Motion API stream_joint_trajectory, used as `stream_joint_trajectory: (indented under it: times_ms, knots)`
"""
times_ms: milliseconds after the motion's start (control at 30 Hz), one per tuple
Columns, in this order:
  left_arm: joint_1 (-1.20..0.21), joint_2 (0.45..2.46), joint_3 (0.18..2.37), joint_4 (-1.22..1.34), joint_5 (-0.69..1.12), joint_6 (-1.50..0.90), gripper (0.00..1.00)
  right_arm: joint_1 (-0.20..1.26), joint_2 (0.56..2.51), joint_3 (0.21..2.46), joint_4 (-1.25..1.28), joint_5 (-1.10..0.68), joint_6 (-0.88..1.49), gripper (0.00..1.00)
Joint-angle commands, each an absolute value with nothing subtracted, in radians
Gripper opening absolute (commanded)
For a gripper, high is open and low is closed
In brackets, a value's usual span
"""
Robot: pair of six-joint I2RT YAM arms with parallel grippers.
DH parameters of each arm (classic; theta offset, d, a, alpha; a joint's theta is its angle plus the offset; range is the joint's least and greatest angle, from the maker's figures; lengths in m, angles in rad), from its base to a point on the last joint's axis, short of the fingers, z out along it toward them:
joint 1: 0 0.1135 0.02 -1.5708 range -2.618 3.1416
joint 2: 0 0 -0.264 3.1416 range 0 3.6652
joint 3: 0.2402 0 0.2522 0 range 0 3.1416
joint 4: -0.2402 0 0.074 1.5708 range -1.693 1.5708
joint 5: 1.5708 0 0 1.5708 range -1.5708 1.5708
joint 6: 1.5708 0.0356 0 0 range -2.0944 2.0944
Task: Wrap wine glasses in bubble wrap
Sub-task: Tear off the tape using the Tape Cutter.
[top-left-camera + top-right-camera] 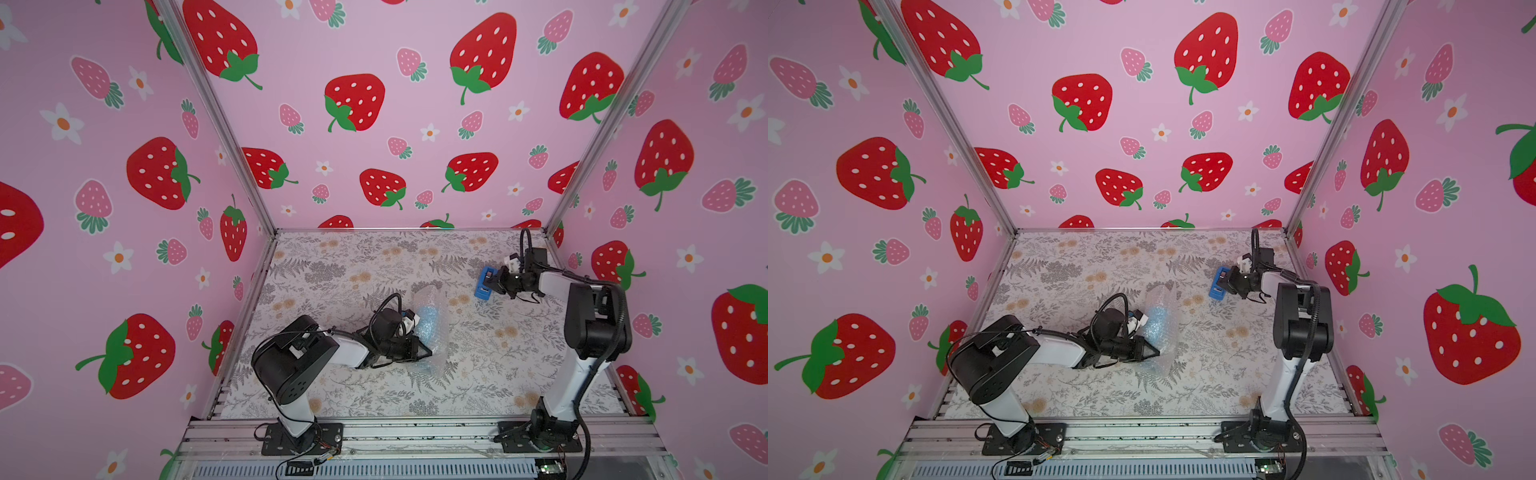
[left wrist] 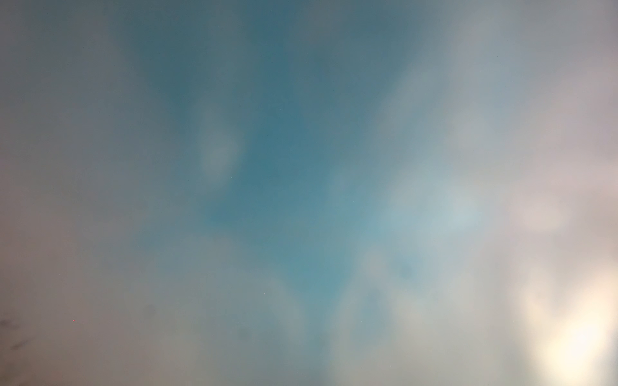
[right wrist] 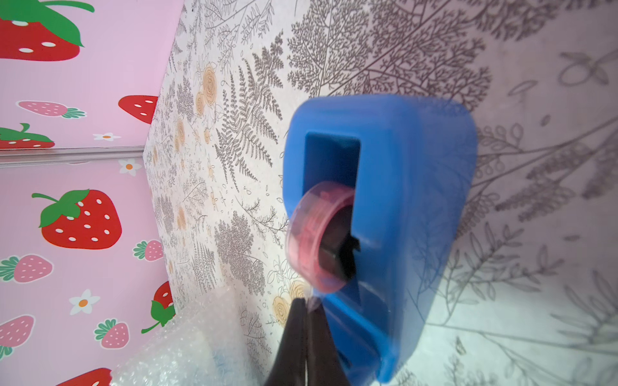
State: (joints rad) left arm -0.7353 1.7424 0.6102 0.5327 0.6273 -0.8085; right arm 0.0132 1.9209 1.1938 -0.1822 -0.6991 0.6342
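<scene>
While the left gripper has its jaws drawn together on the bubble wrap, we see the goblet lying rolled inside that wrap, just beside the fingertips on the side nearer the back wall. Our left wrist view is only a blue-grey blur. Well apart from the goblet, the right gripper is closed. Its tips pinch the loose end of the tape, with the blue tape dispenser right at its fingertips.
</scene>
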Motion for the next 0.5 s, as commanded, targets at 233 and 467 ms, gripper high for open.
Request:
stream_joint_trajectory:
  times_ms: [233,467]
  knots:
    - [-0.729,1.799,0.571,0.468,0.558,-0.782,0.07,0.041,1.775,1.1,-0.229,-0.768,0.648,0.0]
    - [-0.728,1.805,0.558,0.492,0.559,-0.79,0.07,0.054,1.74,1.029,-0.221,-0.773,0.646,0.0]
